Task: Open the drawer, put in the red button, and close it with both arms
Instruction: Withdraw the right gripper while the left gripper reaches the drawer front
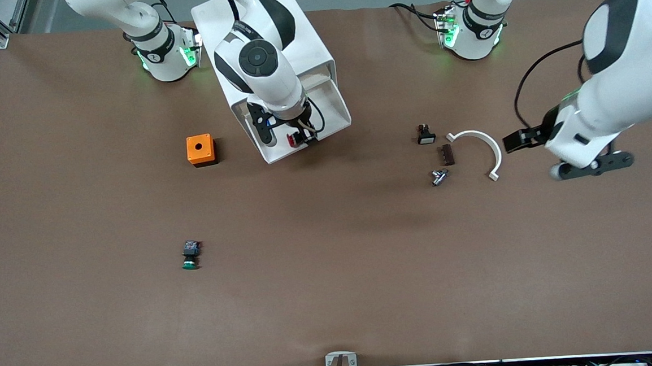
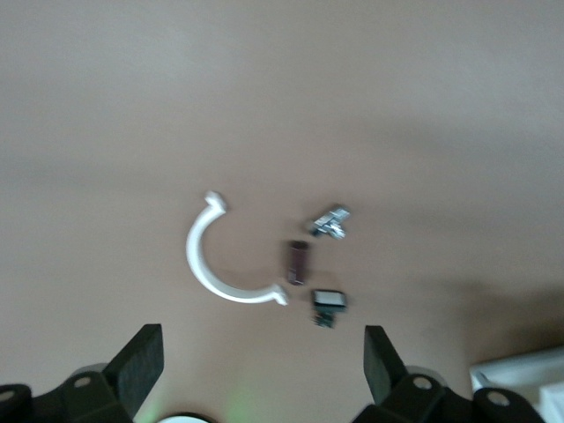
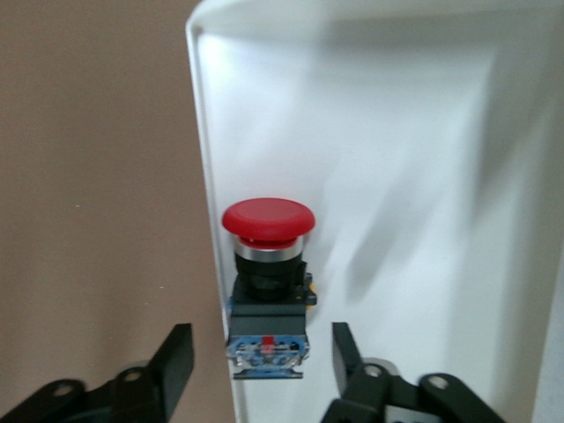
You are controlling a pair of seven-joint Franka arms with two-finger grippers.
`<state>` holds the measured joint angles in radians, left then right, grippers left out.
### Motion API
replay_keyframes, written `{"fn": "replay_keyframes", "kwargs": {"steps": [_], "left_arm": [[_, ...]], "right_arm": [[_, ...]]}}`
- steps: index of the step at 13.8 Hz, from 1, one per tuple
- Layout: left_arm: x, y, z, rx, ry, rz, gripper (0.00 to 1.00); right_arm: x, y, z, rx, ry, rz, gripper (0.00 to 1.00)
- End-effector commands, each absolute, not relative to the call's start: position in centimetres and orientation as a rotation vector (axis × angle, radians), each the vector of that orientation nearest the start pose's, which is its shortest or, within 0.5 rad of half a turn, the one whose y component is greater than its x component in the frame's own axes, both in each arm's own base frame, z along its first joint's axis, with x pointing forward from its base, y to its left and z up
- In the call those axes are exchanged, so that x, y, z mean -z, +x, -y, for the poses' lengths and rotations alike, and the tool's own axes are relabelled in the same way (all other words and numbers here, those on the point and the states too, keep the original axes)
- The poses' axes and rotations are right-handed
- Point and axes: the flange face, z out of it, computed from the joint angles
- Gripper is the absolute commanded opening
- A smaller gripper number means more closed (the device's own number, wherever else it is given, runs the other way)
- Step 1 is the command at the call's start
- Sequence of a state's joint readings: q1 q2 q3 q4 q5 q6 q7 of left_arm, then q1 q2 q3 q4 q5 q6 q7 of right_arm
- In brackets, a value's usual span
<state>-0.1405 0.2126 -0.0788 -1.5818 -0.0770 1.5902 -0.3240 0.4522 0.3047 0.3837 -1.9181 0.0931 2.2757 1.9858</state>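
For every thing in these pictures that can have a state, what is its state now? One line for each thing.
drawer: pulled out of the cabinet, open.
red button: lying in the drawer at its rim, released.
right gripper: open, over the drawer, fingers either side of the button's body.
left gripper: open, holding nothing, waiting over the table's left-arm end.
green button: lying on its side on the table.

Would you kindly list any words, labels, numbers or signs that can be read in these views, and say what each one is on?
No readable text in any view.
Right arm's base and left arm's base: each has a small dark mark, too small to read.
Red button in the drawer, orange box, green button: no lettering visible.
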Motion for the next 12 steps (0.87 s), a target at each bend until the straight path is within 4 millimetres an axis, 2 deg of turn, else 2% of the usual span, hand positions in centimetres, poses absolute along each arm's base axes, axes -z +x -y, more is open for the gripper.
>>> {"fn": "replay_keyframes", "kwargs": {"steps": [1,2,4,5,6,8,9,10,11,12], "left_arm": [[-49.3,59.2,17.4,-0.388,-3.185,0.195,1.00],[-49.2,59.0,18.1,-0.396,-3.181,0.211,1.00],[-46.3,60.3,19.2,-0.400,-3.185,0.279,1.00],[-44.7,60.4,22.1,-0.364,-3.192,0.266,1.00],[-44.4,60.2,24.5,-0.313,-3.206,0.276,1.00],[-42.6,60.5,26.4,-0.315,-3.184,0.429,1.00],[-42.1,60.9,27.3,-0.313,-3.183,0.444,1.00],[-41.1,60.7,28.3,-0.328,-3.177,0.426,1.00],[-40.0,60.3,29.7,-0.342,-3.175,0.399,1.00],[-39.3,59.9,31.4,-0.326,-3.188,0.366,1.00]], "right_arm": [[-38.8,46.5,-43.1,-0.236,-2.416,-1.792,1.00],[-40.8,48.4,-41.8,-0.233,-2.427,-1.758,1.00],[-43.5,51.5,-38.9,-0.226,-2.499,-1.647,1.00],[-44.9,52.9,-37.7,-0.204,-2.528,-1.567,1.00],[-46.1,54.3,-36.0,-0.185,-2.554,-1.498,1.00],[-47.2,56.9,-31.3,-0.189,-2.601,-1.454,1.00],[-47.5,57.7,-29.2,-0.194,-2.635,-1.419,1.00],[-48.3,58.3,-27.6,-0.173,-2.707,-1.280,1.00],[-49.0,59.4,-25.3,-0.159,-2.737,-1.204,1.00],[-50.7,60.6,-22.7,-0.141,-2.753,-1.181,1.00]]}}
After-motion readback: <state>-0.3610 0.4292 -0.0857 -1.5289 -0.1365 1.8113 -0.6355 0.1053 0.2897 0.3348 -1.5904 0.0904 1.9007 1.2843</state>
